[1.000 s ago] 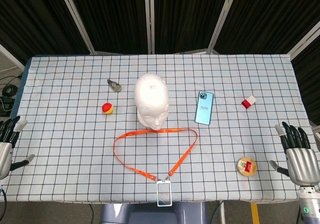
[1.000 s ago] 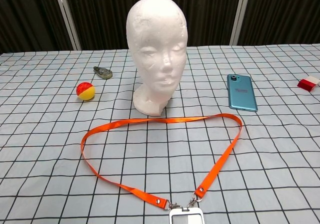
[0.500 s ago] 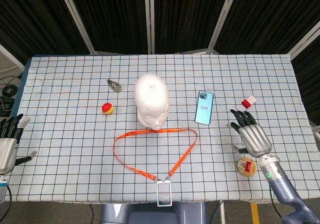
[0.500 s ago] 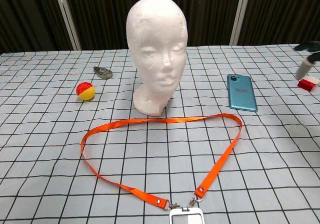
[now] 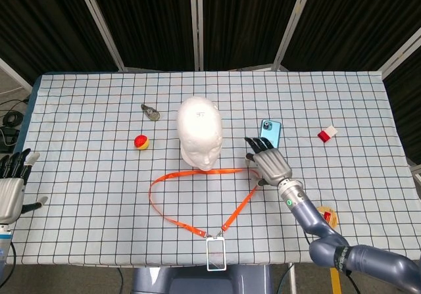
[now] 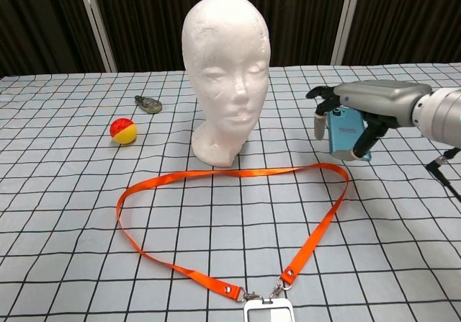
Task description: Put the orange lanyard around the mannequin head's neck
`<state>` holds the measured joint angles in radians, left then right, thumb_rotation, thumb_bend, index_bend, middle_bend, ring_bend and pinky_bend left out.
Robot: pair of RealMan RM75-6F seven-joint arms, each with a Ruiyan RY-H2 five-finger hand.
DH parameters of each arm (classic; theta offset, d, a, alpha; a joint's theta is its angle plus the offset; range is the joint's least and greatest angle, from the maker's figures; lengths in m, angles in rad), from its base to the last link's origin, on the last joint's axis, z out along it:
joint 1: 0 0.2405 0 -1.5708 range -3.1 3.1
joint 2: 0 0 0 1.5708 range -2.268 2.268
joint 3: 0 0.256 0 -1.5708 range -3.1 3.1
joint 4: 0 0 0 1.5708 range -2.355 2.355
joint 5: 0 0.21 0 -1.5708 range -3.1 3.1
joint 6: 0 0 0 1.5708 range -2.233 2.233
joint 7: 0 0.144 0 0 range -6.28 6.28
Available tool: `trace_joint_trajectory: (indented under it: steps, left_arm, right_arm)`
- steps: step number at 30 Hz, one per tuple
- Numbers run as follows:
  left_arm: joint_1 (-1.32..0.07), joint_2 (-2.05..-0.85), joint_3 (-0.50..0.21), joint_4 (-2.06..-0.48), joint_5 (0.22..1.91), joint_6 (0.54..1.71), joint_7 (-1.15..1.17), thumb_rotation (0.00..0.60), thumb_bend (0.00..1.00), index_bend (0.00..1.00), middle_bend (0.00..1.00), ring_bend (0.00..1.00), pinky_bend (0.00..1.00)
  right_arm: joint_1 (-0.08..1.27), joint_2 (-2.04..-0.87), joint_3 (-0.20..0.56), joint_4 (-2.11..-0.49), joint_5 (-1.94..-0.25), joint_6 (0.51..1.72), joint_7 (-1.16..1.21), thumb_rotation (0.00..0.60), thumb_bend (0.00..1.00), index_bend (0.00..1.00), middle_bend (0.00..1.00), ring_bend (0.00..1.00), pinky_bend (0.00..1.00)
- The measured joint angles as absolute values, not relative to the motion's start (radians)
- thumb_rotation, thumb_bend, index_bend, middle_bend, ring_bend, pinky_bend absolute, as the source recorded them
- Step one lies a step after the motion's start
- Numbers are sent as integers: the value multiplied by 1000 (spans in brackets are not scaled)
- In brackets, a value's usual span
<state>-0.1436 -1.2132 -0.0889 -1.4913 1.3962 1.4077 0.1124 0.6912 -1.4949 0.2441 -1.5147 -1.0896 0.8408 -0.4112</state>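
The white foam mannequin head (image 5: pixel 200 131) (image 6: pixel 226 70) stands upright at the table's middle, facing me. In front of it the orange lanyard (image 5: pixel 197 175) (image 6: pixel 238 174) lies flat in a wide loop, its clear badge holder (image 5: pixel 216 252) (image 6: pixel 268 311) at the near edge. My right hand (image 5: pixel 268 164) (image 6: pixel 367 102) hovers palm-down over the loop's right corner and the phone, fingers apart and holding nothing. My left hand (image 5: pixel 9 190) stays at the table's left edge, fingers spread and empty; the chest view does not show it.
A teal phone (image 5: pixel 272 130) (image 6: pixel 347 132) lies partly under my right hand. A red-and-yellow ball (image 5: pixel 141 141) (image 6: pixel 123 130) and a small metal piece (image 5: pixel 150 112) (image 6: pixel 148 104) sit left of the head. A red-and-white block (image 5: pixel 327 133) and a round tin (image 5: pixel 327 216) lie at right.
My right hand has swept left from the table's right edge to just above the lanyard's right corner, covering part of the phone. The left hand has barely shifted.
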Motion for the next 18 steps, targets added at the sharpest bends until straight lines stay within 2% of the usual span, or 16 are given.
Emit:
trace_joint_trajectory:
  steps: [8,18]
  left_arm:
    - [-147,-1214,-90,-1487,1389,1401,108,600,0,0,0,0,0]
    - [-151,-1215,-92,-1479,1381,1395,98,600,0,0,0,0,0]
  right_arm:
    - [752,-1618,229,-1407,-1012,854,-500,600,280,474,0,0,0]
    - [789,-1672,197,-1320,-994,874,-553,600,281,487,0,0,0]
